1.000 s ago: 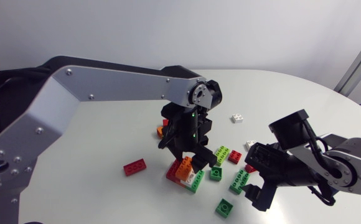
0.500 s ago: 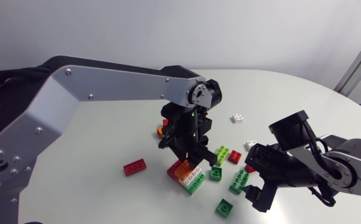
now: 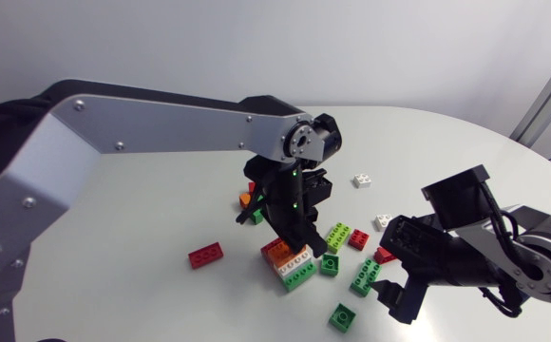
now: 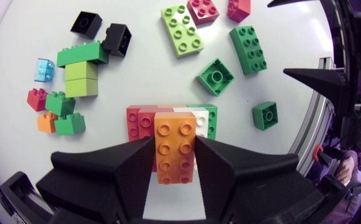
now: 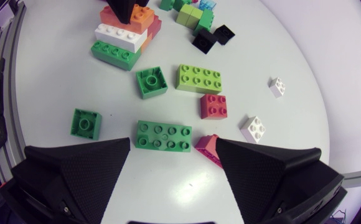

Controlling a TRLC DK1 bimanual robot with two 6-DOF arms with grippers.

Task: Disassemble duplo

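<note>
An orange brick (image 4: 175, 146) tops a small stack of red, white and green bricks (image 3: 297, 271) near the table's middle. My left gripper (image 4: 174, 148) comes down from above and is shut on the orange brick, one finger against each long side. In the head view the left gripper (image 3: 294, 236) hides most of the orange brick. The stack (image 5: 121, 40) lies well ahead of my right gripper (image 5: 174, 144), which stands open over a loose green two-by-four brick (image 5: 164, 135). In the head view the right gripper (image 3: 399, 299) hangs low at the table's right front.
Loose bricks lie around the stack: a red one (image 3: 205, 254) to its left, lime (image 3: 338, 235), red (image 3: 358, 238) and green ones (image 3: 366, 275) to its right, a green square (image 3: 343, 316) in front. A cluster of green, lime and black bricks (image 4: 81, 68) sits behind.
My left gripper has closed on the orange brick. The stack has shifted a little to the right under it. The right arm has hardly moved.
</note>
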